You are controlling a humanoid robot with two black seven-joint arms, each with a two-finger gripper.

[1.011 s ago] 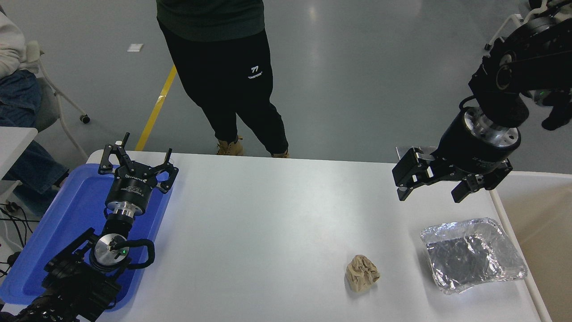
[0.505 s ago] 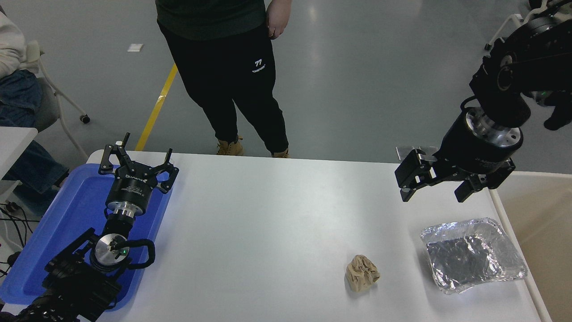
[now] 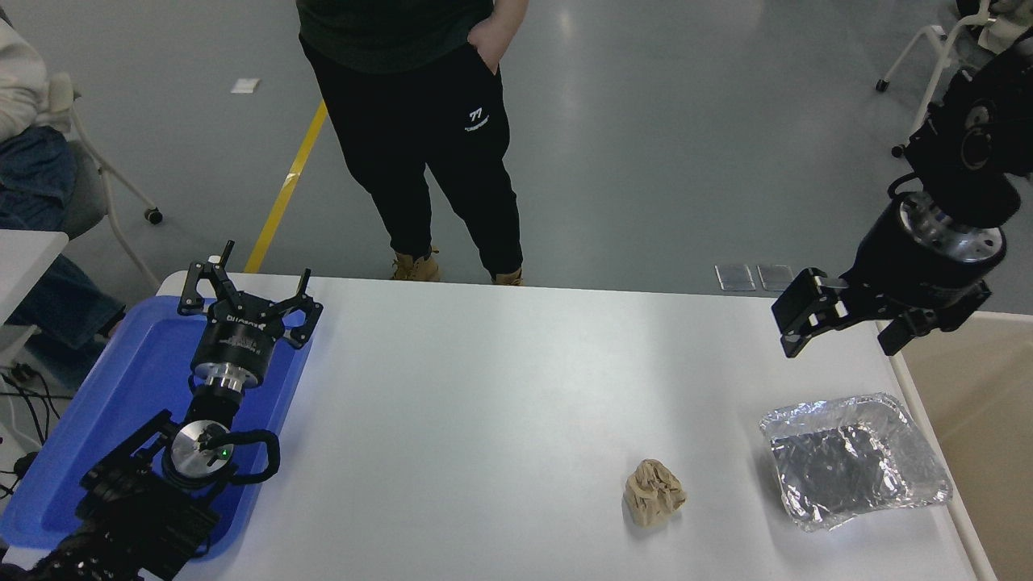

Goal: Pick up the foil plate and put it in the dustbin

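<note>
A shiny silver foil plate [image 3: 854, 458], crinkled aluminium with rounded corners and a raised, wrinkled rim, lies flat on the white table [image 3: 500, 420] near its right edge. Its dented floor reflects dark patches. Just past that edge stands the dustbin [image 3: 980, 403], a large bin with a white rounded rim and a smooth tan interior; only part of it shows. To the left of the plate, apart from it, sits a small crumpled brown paper ball [image 3: 654, 493], creased and lumpy.

The right gripper [image 3: 847, 331], black with a polished metal wrist ring, hangs above the far right corner of the table, beyond the plate and touching nothing. Its fingers are spread apart and empty. The left gripper [image 3: 248, 292], also black with a metal collar, is parked at the lower left above a flat blue plastic tray [image 3: 97, 420] with a glossy surface and raised lip; its thin fingers are splayed wide, holding nothing.

The tabletop is matte white with rounded corners and soft reflections. Beyond it stretches a smooth grey floor crossed by a yellow line [image 3: 286, 190]. A person [image 3: 420, 121] in black trousers and tan boots stands at the far side, one hand in a pocket. A white chair frame on castors [image 3: 928, 56] stands at upper right, and another seated person [image 3: 32, 161] shows partly at the left edge.
</note>
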